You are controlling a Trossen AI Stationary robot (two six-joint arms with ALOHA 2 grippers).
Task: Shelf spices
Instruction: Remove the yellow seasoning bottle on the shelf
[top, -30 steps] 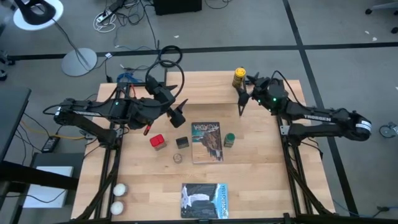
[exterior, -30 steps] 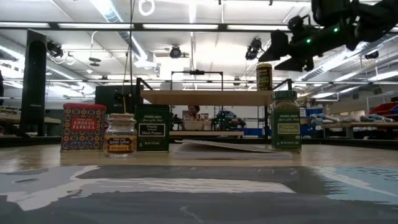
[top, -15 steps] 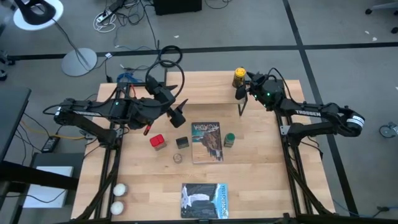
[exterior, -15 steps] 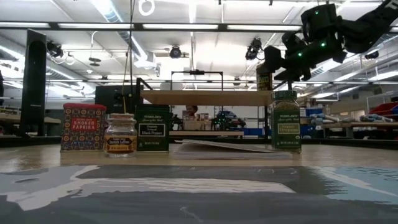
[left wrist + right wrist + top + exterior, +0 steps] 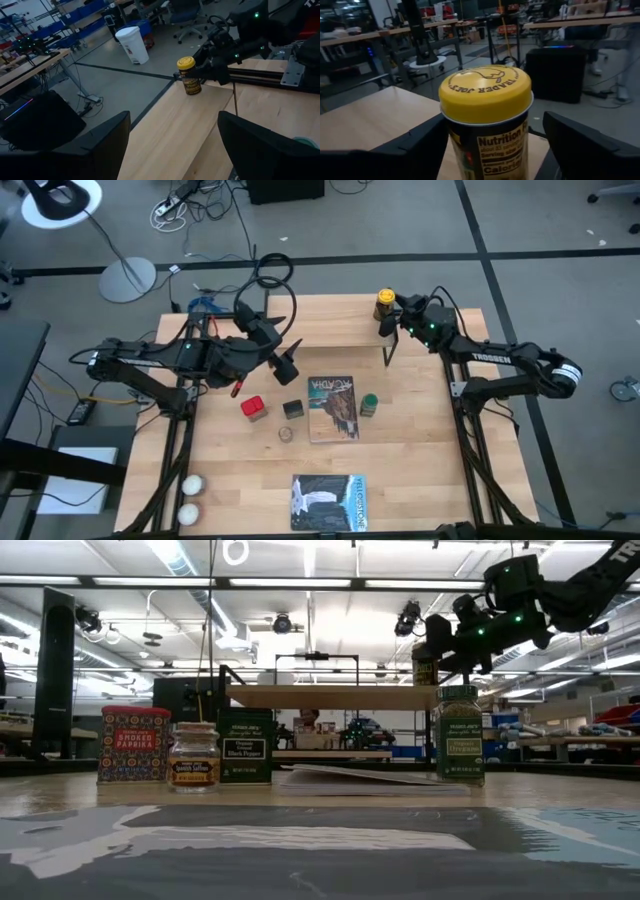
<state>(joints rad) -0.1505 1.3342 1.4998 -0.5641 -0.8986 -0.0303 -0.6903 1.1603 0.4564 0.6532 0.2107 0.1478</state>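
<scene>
The yellow-lidded jar (image 5: 383, 304) stood at the shelf's (image 5: 330, 330) right end, between the right gripper's (image 5: 392, 318) spread, untouching fingers; closing looked next.

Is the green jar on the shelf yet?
No, the green jar stands on the table beside the magazine.

Grey floor (image 5: 560, 220) with dark seams, cables (image 5: 190, 205), a white lamp base (image 5: 127, 278).
</scene>
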